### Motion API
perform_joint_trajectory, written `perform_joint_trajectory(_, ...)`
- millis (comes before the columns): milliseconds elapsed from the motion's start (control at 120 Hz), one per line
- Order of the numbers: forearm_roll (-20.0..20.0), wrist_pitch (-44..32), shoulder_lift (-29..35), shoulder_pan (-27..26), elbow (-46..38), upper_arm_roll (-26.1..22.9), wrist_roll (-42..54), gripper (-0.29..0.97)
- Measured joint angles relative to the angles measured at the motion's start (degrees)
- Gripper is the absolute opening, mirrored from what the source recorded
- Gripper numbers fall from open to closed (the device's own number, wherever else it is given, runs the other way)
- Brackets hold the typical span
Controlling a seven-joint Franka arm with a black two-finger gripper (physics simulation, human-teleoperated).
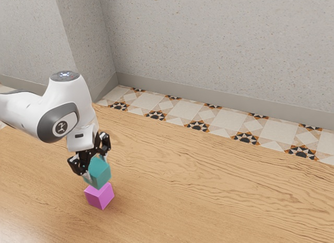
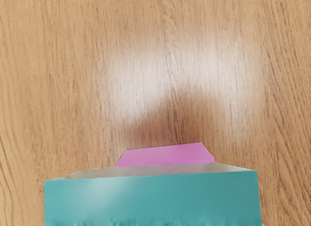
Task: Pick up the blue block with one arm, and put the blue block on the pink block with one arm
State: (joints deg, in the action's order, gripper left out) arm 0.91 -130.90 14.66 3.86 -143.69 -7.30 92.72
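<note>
The blue block (image 1: 99, 171) is teal-blue and sits between the black fingers of my gripper (image 1: 93, 162), which is shut on it. It hangs directly over the pink block (image 1: 99, 195), which rests on the wooden table; the two look touching or nearly so. In the wrist view the blue block (image 2: 150, 199) looms large just under my hand, and a strip of the pink block (image 2: 165, 155) shows beyond its far edge.
The wooden table (image 1: 209, 191) stretches wide toward the exterior view's right. Behind it lie a patterned tile floor (image 1: 224, 120) and a speckled grey wall (image 1: 219, 39). The white arm (image 1: 47, 110) comes in from the exterior view's left.
</note>
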Motion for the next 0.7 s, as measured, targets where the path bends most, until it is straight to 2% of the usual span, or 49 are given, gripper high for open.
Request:
perform_joint_trajectory(258, -0.07, 0.32, 0.05, 0.01, -0.04, 0.07, 0.12, 0.61)
perform_joint_trajectory(700, -0.20, 3.36, 1.15, 0.07, 3.07, 0.52, 2.20, 0.67)
